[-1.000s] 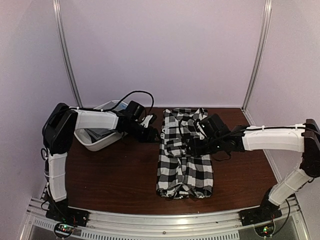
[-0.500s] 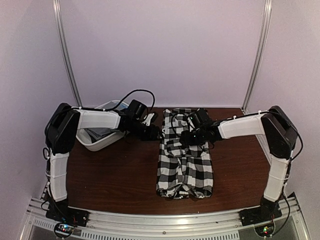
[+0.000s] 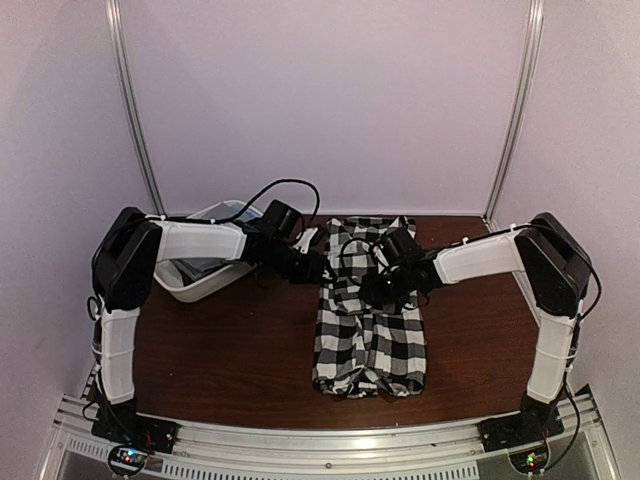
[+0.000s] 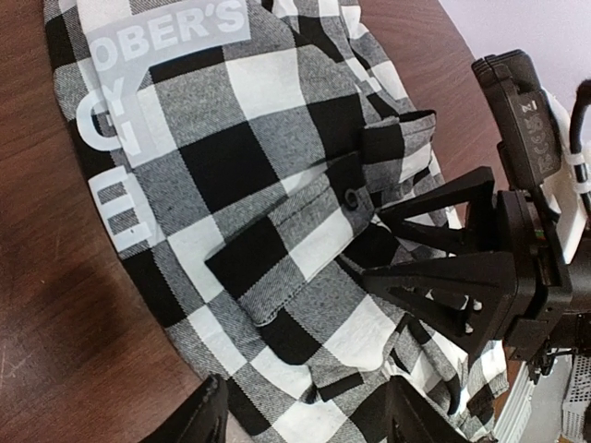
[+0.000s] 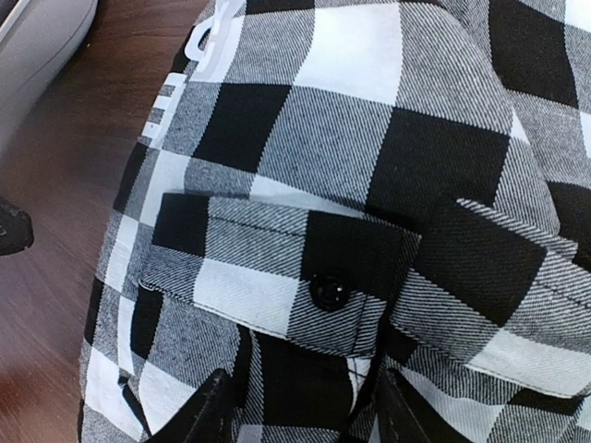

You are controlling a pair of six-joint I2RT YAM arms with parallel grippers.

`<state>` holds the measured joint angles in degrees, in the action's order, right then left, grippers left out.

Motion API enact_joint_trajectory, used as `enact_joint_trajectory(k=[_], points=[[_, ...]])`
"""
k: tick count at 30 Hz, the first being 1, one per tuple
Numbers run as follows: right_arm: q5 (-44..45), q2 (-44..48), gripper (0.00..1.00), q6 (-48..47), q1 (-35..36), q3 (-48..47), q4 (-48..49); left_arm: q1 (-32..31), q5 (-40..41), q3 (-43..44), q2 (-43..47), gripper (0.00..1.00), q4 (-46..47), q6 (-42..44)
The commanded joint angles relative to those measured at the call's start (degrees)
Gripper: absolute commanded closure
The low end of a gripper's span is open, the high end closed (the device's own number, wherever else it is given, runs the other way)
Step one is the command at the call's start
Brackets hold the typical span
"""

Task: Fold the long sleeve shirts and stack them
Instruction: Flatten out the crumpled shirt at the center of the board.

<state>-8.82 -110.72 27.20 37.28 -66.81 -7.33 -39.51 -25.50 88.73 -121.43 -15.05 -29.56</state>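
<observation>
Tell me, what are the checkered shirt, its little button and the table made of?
The checked shirt looks like soft woven cloth, maybe flannel: a fuzzy diagonal weave and stitched seams show. The button seems to be hard black plastic, because it shines. The table looks like dark brown wood or wood-look laminate, smooth with faint grain.

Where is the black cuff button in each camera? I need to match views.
Top external: too small to pick out on the checked shirt.
Left wrist: black cuff button, just right of centre.
Right wrist: the button sits lower centre.
Shared landmark: the white lettering, upper left in both wrist views.
</observation>
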Motion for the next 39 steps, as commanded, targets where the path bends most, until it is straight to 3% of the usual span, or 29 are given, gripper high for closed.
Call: enact_joint_trajectory(k=[1,5,10,13,33,37,39], points=[[-1.2,0.0,0.47,0.3,0.7,0.9,0.8,-0.3,-0.4,1.7,0.3,0.41,1.2,-0.4],[-1.8,0.2,0.6,0.2,0.8,0.3,1.0,-0.4,-0.6,1.6,0.3,0.41,1.2,-0.3],[-4.9,1.6,0.89,0.1,1.0,-1.7,2.1,-0.7,-1.5,0.6,0.7,0.41,2.5,-0.1],[-7.5,2.5,0.95,0.5,0.9,-3.2,3.6,-0.7,-2.2,-1.2,1.7,0.4,4.5,0.2],[-24.1,0.2,0.95,10.1,1.4,-11.3,14.3,-2.1,0.0,-4.8,4.4,0.23,13.2,-0.1],[-23.9,0.3,0.95,10.6,1.5,-11.2,14.3,-2.3,1.6,-4.6,4.3,0.32,14.1,-0.8],[-23.0,0.5,0.94,10.2,1.5,-11.2,13.8,-2.3,2.2,-4.6,4.3,0.49,14.1,-1.1]])
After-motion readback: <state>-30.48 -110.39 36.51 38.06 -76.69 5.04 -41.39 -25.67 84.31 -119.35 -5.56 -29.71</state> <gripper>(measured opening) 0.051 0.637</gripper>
